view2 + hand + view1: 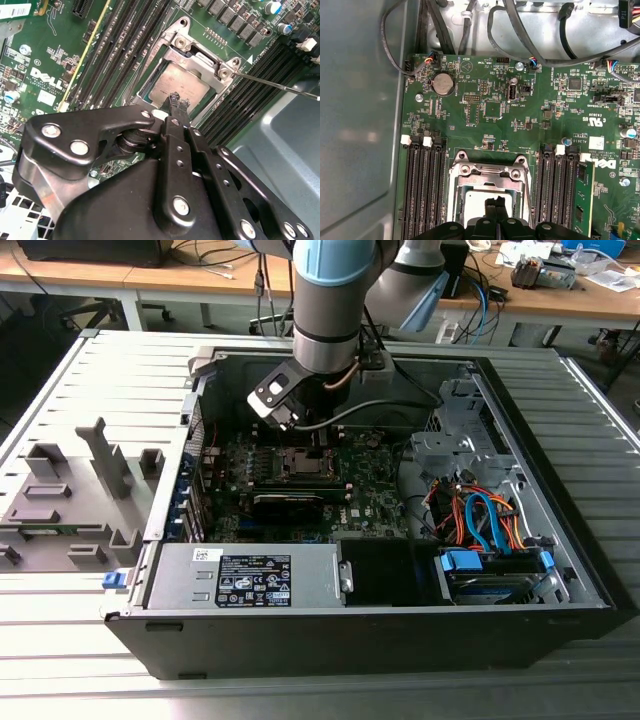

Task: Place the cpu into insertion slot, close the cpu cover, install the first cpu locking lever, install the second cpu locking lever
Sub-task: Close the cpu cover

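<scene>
The gripper (176,101) is being held narrow. Its two black fingertips (492,204) are being pressed nearly together, and nothing is being gripped between them in both wrist views. Directly beneath the tips, the cpu (170,85) is being shown seated in the insertion slot, with its dull silver top lying flat. Whether the tips are touching it cannot be told.

The cpu cover (202,57) is being seen as a silvery windowed frame around the cpu, just beyond the fingertips. Whether it is pressed fully down cannot be told. A thin locking lever (275,87) is being shown running away from one corner of the socket, off to one side of the gripper. Black memory slots (422,185) are being shown flanking the socket on both sides of the gripper.

In the exterior view, the arm (325,300) is being shown reaching down into the open computer case (330,645), with its lower end over the green motherboard (370,495).
</scene>
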Robot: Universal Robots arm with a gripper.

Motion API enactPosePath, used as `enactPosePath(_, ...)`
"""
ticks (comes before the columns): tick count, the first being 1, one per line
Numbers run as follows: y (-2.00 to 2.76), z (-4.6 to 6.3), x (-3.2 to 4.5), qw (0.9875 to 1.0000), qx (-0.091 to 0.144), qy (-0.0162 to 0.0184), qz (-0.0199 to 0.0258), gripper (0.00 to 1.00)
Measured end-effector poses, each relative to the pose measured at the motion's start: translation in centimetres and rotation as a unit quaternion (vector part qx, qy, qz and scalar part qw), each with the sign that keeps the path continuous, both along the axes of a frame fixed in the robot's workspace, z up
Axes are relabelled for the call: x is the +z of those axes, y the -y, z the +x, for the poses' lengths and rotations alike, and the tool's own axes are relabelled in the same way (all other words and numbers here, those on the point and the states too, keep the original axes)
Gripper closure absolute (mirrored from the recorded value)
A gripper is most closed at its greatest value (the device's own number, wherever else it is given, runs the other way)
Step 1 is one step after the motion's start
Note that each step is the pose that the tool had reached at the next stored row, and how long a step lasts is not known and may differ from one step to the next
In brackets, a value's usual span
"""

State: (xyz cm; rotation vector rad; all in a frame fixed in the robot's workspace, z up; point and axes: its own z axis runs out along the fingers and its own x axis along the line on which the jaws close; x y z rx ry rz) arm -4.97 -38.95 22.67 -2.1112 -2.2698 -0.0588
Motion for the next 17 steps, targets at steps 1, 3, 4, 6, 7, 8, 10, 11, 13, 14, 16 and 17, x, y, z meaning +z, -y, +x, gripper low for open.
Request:
enactPosePath(1,0.00,0.00,-0.01,1.0000,0.000,0.0000,0.0000,0.89)
enactPosePath(3,0.00,-0.01,-0.04,1.0000,0.000,0.0000,0.0000,0.89)
enactPosePath(4,0.00,-0.01,-0.06,1.0000,0.000,0.0000,0.0000,0.89)
enactPosePath(6,0.00,-0.02,-0.09,1.0000,0.000,0.0000,0.0000,0.89)
enactPosePath(7,0.00,-0.02,-0.10,1.0000,0.000,0.0000,0.0000,0.89)
enactPosePath(8,0.00,-0.02,-0.11,1.0000,0.000,0.0000,0.0000,0.89)
enactPosePath(10,0.00,-0.03,-0.13,1.0000,0.000,0.0000,0.0000,0.89)
enactPosePath(11,0.00,-0.04,-0.16,1.0000,0.000,0.0000,0.0000,0.89)
enactPosePath(13,0.01,-0.06,-0.22,1.0000,0.000,0.0000,0.0000,0.89)
enactPosePath(14,0.01,-0.07,-0.25,1.0000,0.000,0.0000,0.0000,0.89)
enactPosePath(16,0.01,-0.08,-0.27,1.0000,0.000,0.0000,0.0000,0.89)
enactPosePath(17,0.01,-0.08,-0.28,1.0000,0.000,0.0000,0.0000,0.89)
